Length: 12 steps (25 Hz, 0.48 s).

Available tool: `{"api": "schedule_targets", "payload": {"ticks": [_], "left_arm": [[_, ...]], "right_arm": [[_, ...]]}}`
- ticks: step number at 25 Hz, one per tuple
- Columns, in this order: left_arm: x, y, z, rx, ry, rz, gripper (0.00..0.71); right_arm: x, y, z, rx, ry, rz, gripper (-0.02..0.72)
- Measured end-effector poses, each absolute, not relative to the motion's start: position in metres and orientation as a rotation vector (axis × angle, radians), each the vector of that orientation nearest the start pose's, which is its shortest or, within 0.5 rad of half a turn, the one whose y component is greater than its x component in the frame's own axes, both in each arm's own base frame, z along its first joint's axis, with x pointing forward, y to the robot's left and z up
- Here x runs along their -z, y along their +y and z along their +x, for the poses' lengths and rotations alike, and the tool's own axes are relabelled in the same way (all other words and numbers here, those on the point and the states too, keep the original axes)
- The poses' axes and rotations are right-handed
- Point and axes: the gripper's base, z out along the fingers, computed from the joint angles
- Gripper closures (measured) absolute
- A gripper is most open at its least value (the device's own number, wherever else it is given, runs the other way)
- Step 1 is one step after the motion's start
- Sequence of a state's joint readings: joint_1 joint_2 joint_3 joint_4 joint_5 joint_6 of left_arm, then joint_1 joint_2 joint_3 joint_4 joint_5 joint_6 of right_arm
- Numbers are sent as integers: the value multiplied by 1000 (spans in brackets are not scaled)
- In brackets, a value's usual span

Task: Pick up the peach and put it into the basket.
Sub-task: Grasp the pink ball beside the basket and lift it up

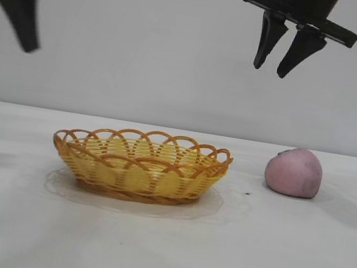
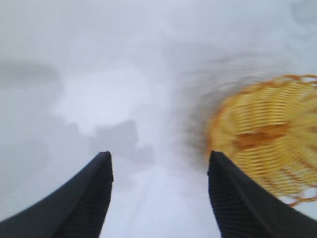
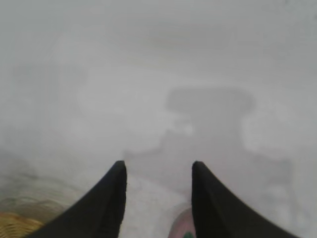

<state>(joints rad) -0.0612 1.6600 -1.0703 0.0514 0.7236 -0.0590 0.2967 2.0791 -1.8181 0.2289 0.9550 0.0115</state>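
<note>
The pink-mauve peach (image 1: pixel 293 171) rests on the white table to the right of the yellow wicker basket (image 1: pixel 138 176), which is empty. My right gripper (image 1: pixel 270 71) hangs high above, a little left of the peach, open with nothing between its fingers. In the right wrist view the right gripper (image 3: pixel 158 163) points down at the table, and the peach (image 3: pixel 179 227) with its green stem bit peeks in at the edge by one finger. My left gripper (image 1: pixel 2 55) hangs high at the far left, open and empty. The left wrist view shows the left gripper (image 2: pixel 159 156) beside the basket (image 2: pixel 267 144).
The white table (image 1: pixel 159 253) spreads wide in front of the basket and the peach, against a plain grey wall behind. A corner of the basket (image 3: pixel 15 225) shows in the right wrist view.
</note>
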Motion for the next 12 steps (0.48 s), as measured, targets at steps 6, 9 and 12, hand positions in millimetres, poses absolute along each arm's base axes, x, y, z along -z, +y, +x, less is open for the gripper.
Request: {"api": "schedule_targets", "payload": {"ticks": [6, 9, 12], "left_arm": [[-267, -14, 287, -22, 2624, 30, 335], [-296, -11, 241, -20, 2520, 32, 335], [-313, -7, 185, -42, 2470, 86, 335]], "right_arm": [[-249, 151, 435, -383, 2708, -271, 454], [-248, 151, 434, -380, 2716, -289, 454], [-248, 151, 434, -376, 2718, -305, 454]]}}
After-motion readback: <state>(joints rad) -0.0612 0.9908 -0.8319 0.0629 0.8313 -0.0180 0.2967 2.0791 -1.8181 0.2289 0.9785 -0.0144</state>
